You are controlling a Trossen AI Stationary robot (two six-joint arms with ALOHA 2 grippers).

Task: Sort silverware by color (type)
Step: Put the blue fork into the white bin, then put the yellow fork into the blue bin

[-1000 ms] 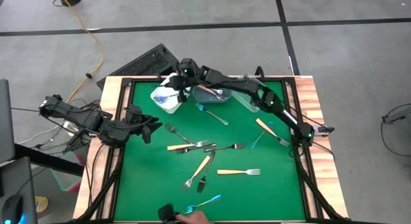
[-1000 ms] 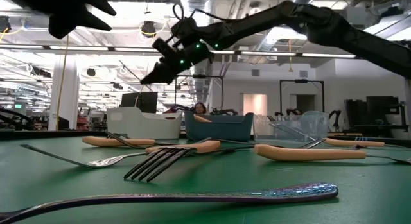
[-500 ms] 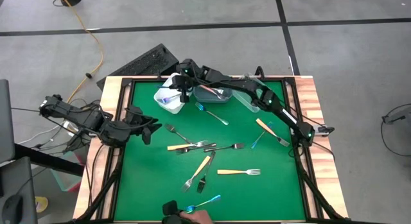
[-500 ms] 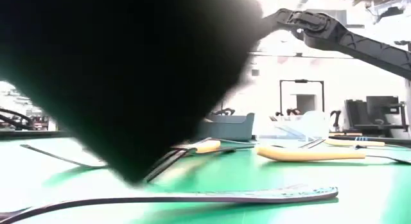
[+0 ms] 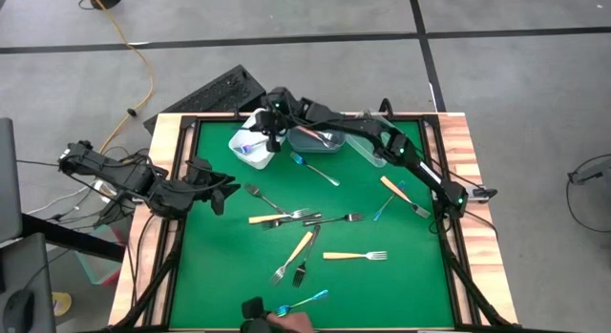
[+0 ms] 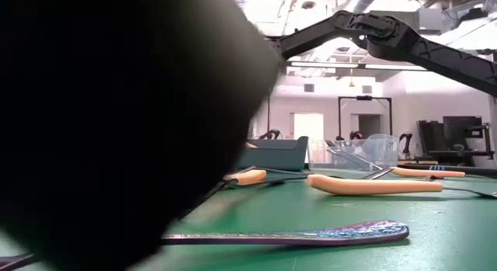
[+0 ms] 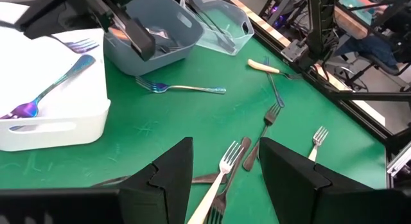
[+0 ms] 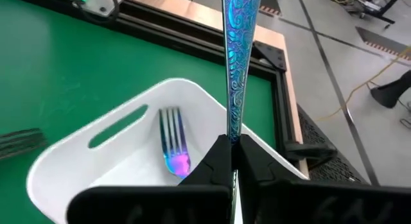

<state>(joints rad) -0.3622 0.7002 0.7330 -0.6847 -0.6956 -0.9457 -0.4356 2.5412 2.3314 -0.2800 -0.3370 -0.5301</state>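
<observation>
Since a second ago, your right tool (image 8: 232, 161) has edged over the white bin (image 8: 83, 161) at the desk's far edge, pinching an iridescent blue utensil (image 8: 236, 63). Release comes next. Left tool (image 7: 225, 169) waits spread.

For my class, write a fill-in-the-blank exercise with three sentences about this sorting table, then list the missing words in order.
1. The right gripper is shut on a blue utensil, holding it above the ____ bin.
2. A blue fork already lies ____ that bin.
3. The left gripper waits over the ____ mat with its jaws open.

Missing words: white; inside; green
</observation>
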